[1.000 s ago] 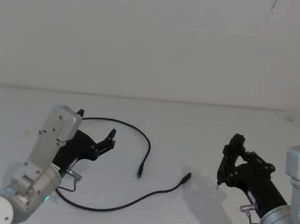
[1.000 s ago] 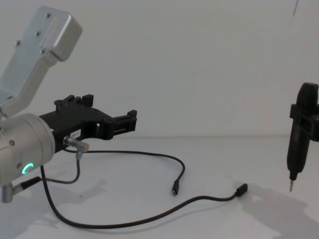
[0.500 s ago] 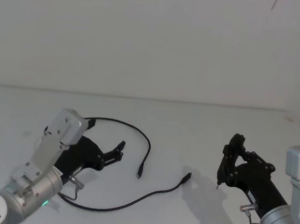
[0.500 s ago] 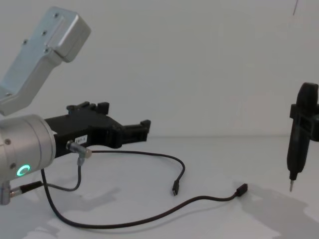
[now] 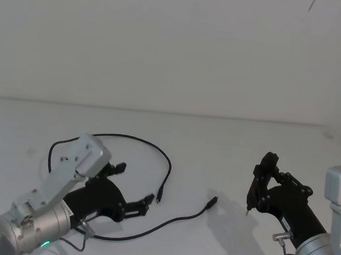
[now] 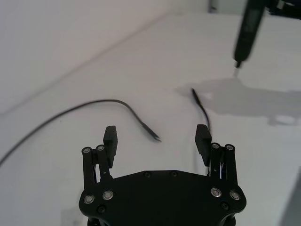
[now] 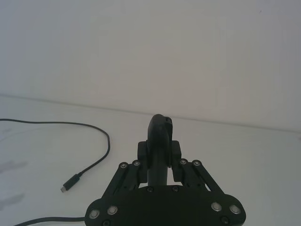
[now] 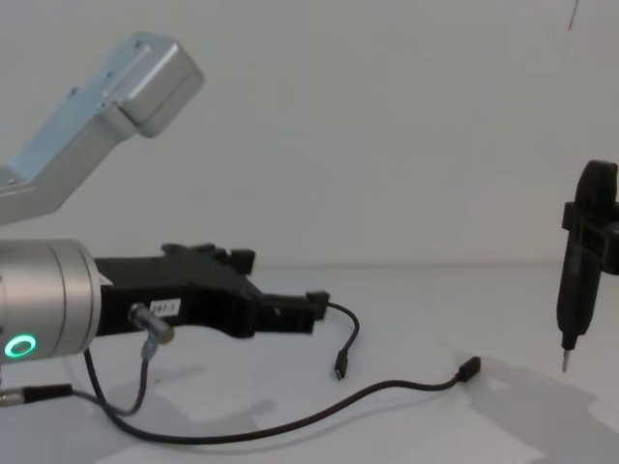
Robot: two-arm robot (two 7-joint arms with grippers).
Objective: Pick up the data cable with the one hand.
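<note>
Cable [image 5: 170, 166] loose on table [image 5: 229, 138], left gripper [image 5: 134, 184] spread low beside it.
Head view: curves from a loop behind the left arm round to one plug, with a second stretch passing by the gripper to the other plug, both plugs near each other mid-table; left jaws apart, one fingertip just beside the first plug; right gripper [image 5: 268, 179] well apart on the right, clamped on a slim tool [image 5: 251, 193], tip down. Left wrist view: fingers [image 6: 110, 136] wide apart, one plug lying on the table in the gap beyond them. Right wrist view: jaws closed on the tool. Chest view: left gripper level, just above the table, close to the cable; can't tell whether touching.
</note>
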